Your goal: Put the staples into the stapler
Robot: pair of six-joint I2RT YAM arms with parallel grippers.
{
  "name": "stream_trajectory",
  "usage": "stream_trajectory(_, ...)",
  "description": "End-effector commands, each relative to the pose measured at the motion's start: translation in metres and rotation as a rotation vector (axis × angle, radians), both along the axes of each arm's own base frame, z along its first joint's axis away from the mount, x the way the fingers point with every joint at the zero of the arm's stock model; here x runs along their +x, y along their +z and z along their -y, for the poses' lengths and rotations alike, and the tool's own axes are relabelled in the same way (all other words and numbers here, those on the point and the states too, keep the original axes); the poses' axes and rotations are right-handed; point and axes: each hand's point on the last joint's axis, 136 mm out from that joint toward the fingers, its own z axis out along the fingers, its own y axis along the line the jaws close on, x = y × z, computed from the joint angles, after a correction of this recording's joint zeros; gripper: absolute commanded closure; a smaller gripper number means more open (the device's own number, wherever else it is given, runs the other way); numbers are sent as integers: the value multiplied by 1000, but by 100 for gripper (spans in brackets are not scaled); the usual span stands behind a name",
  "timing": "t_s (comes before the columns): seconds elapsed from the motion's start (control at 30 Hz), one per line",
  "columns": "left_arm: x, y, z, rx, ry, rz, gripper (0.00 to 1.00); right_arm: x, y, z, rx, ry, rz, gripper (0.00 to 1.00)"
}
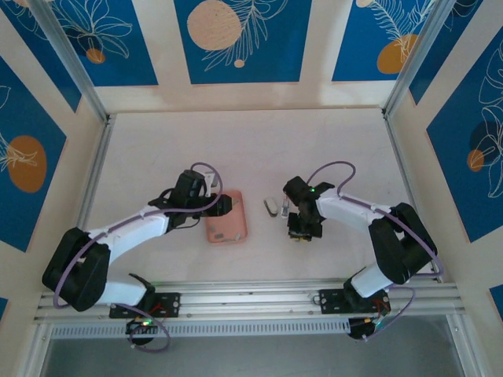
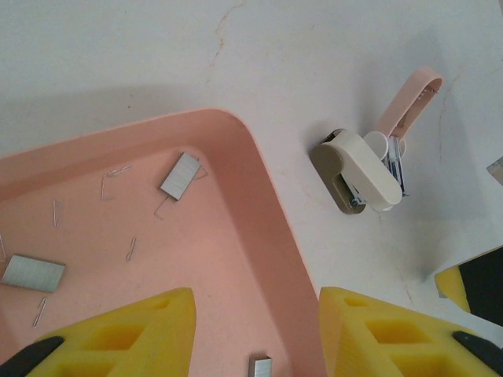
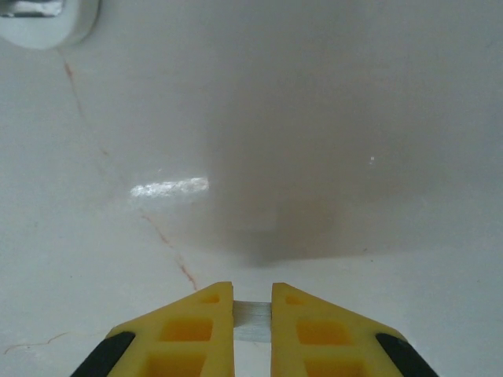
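Where my right jaws meet at the bottom centre of the right wrist view, they are clamped on a short grey metallic strip of staples (image 3: pixel 252 316), with a yellow finger (image 3: pixel 196 330) on either side, over the bare white table (image 3: pixel 314 118). My left jaws stand apart at the bottom of the left wrist view, straddling the rim of the shallow salmon-pink rectangular tray (image 2: pixel 263 212). Grey staple strips (image 2: pixel 180 176) lie inside it. Upper right, the small cream-and-pink stapler (image 2: pixel 363 169) lies open on the table, apart from the tray.
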Motion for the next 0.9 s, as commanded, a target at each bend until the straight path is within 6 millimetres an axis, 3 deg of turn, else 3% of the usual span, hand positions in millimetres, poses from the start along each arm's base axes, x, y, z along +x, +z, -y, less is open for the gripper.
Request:
stream_trajectory(0.0,10,13,8,-8,-8,54,56,-5,-8,-1,23,23,-38,84)
stream_trajectory(0.73,7,7,7,-1,-6,36,56,-6,-26,11,-25,1,-204,79)
stream_trajectory(0.87,7,7,7,-5,-4,36,56,-2,-26,11,-25,5,-215,82)
